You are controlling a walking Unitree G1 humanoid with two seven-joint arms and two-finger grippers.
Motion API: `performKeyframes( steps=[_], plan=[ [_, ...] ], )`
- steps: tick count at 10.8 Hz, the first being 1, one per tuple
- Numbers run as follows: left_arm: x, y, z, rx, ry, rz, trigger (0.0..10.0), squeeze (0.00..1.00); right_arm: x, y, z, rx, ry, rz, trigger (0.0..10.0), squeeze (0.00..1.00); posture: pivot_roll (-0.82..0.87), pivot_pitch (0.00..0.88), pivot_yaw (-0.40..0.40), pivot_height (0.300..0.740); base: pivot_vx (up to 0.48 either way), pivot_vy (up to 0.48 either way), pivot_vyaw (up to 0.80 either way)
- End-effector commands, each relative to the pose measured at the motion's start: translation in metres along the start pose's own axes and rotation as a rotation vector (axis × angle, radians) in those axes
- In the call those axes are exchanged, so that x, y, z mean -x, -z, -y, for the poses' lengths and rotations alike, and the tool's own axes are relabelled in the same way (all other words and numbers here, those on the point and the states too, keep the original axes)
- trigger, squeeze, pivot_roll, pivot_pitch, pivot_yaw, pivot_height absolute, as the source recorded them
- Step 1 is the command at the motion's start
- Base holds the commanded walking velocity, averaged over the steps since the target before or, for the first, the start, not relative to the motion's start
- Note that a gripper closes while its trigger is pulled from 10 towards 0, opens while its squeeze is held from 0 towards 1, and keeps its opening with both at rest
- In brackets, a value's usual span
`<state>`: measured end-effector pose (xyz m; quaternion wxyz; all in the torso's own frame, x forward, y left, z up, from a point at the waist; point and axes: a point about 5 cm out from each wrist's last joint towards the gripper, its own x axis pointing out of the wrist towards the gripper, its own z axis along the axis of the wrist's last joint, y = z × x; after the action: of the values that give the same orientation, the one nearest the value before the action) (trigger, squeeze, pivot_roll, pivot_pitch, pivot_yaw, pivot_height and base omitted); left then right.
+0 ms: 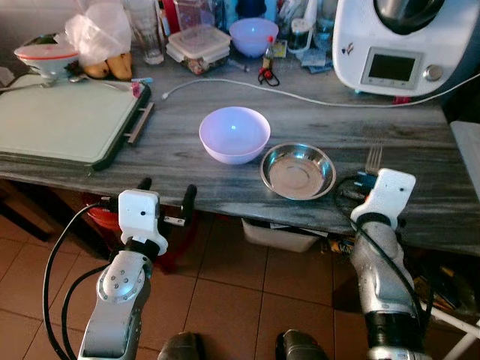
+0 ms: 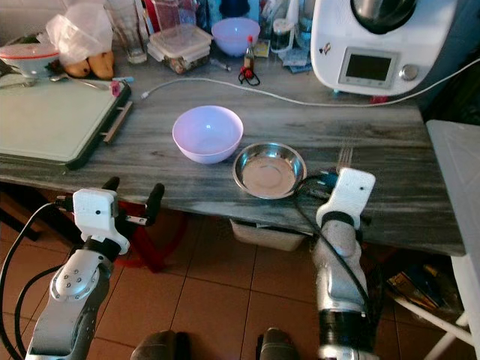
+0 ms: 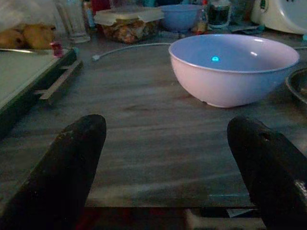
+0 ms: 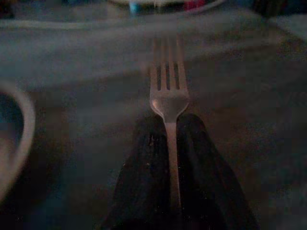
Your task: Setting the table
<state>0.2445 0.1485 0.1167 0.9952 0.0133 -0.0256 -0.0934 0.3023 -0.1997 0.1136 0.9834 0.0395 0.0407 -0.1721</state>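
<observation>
1. We see the right gripper (image 4: 170,158) clamped on a fork (image 4: 168,96), whose long axis runs straight ahead, tines forward.
2. The steel bowl (image 1: 298,171) lies just to its left (our judgement: nearer arm).
3. The left gripper (image 3: 168,163) hovers spread, empty.

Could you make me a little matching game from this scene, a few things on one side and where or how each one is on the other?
Things:
1. fork
2. lilac bowl
3. steel bowl
4. left gripper

States:
A. open, at the table's near edge
B. held between the right gripper's fingers
C. shiny, between the lilac bowl and the fork
D. pale, in the middle of the grey table

Pairs: 1-B, 2-D, 3-C, 4-A
</observation>
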Motion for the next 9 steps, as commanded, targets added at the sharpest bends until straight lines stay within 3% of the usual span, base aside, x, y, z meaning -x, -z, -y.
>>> performKeyframes(
  steps=[1, 5, 8, 9],
  plan=[
    [0.002, -0.002, 0.001, -0.001, 0.009, -0.001, 10.0, 0.00, -0.003, 0.007, 0.003, -0.022, 0.019, -0.045, 10.0, 0.00, 0.03, 0.152, 0.039, 0.740, 0.000, 0.000, 0.00],
    [0.004, -0.002, 0.001, -0.002, 0.026, -0.009, 10.0, 0.00, -0.016, 0.008, -0.013, -0.081, -0.023, -0.091, 10.0, 0.00, 0.04, 0.158, 0.042, 0.740, 0.000, 0.000, 0.00],
    [0.005, -0.002, 0.001, -0.002, 0.035, -0.015, 10.0, 0.00, -0.014, 0.015, -0.023, -0.082, -0.057, -0.134, 10.0, 0.00, 0.05, 0.160, 0.042, 0.740, 0.000, 0.000, 0.00],
    [0.005, -0.002, 0.001, -0.001, 0.036, -0.016, 10.0, 0.00, -0.013, 0.016, -0.023, -0.082, -0.057, -0.137, 10.0, 0.86, 0.04, 0.162, 0.041, 0.740, 0.000, 0.000, 0.00]
  ],
)
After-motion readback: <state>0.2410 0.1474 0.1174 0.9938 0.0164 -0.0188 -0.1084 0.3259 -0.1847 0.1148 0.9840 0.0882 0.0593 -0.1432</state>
